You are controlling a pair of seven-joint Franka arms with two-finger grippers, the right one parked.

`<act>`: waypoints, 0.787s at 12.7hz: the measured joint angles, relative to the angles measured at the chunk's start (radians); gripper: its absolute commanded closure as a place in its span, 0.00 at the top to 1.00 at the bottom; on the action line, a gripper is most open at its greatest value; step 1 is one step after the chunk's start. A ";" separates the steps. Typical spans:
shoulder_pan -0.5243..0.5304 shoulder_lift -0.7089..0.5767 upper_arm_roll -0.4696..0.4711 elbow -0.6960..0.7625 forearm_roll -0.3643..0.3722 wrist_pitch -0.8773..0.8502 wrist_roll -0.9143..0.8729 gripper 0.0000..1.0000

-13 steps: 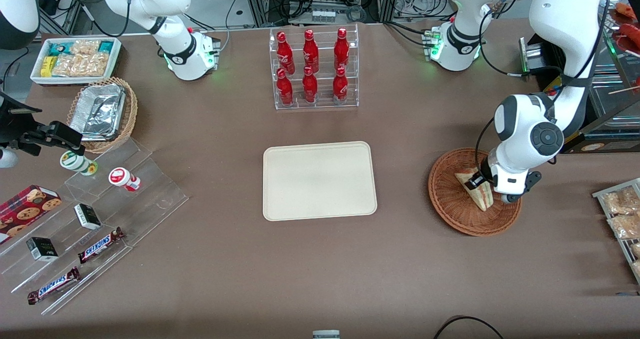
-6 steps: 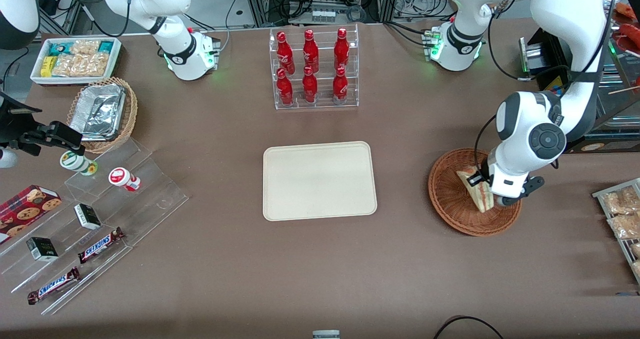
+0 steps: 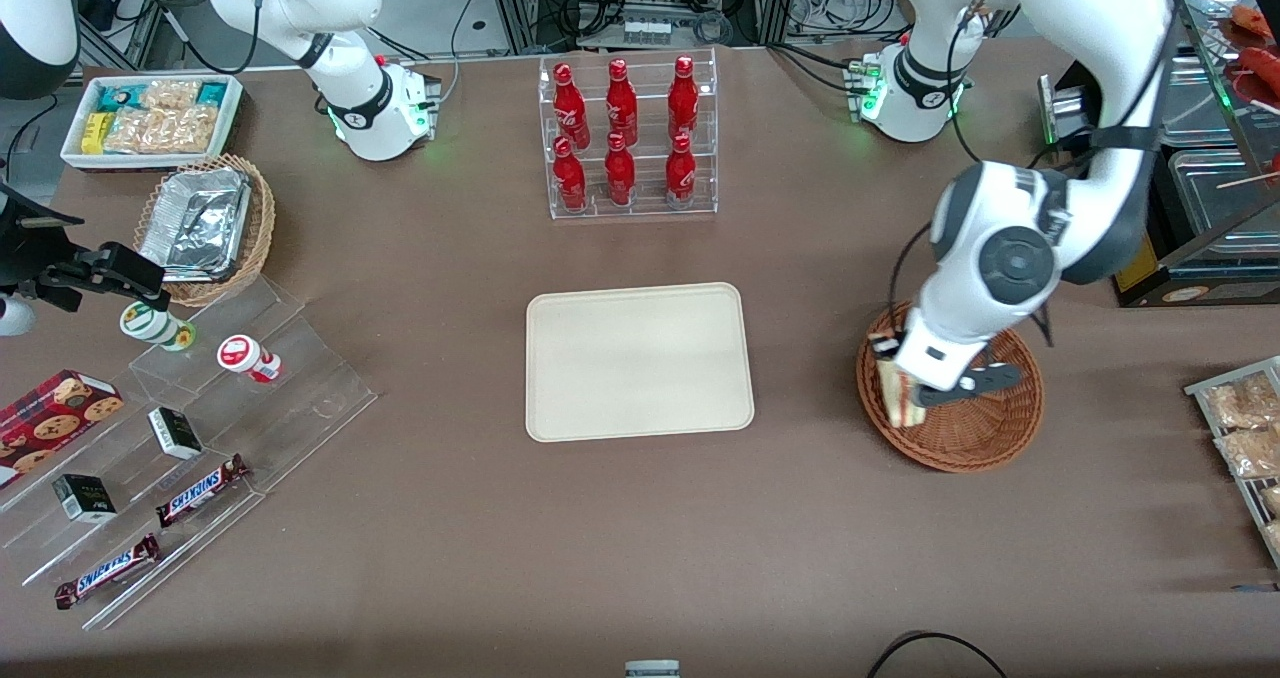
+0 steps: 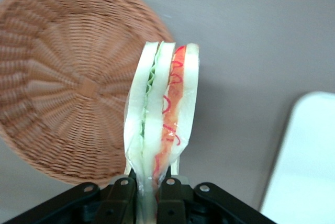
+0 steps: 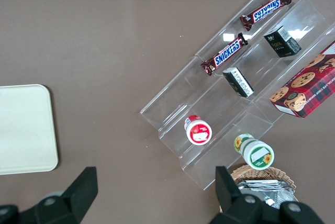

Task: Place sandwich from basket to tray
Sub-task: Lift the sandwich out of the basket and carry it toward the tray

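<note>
Front view: the sandwich (image 3: 900,398), clamped by the jaws of the gripper (image 3: 905,390), has been lifted clear of the basket (image 3: 985,438) and carried to its tray-side rim, so transfer to the tray (image 3: 640,363) is judged underway.

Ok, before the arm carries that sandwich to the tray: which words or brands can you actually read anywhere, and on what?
"SNICKERS": on two candy bars in the clear stepped rack.
Red bottles: white script, too small to read.
Red cookie box, two dark small boxes, two round tubs: print unreadable.
Sandwich, held clamped in the gripper over the basket rim: no label visible.
</note>
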 measured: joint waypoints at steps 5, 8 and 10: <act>-0.172 0.178 -0.003 0.208 -0.102 -0.089 -0.050 0.00; -0.268 0.298 -0.005 0.341 -0.105 -0.094 -0.169 0.00; -0.317 0.364 -0.005 0.424 -0.109 -0.094 -0.232 0.00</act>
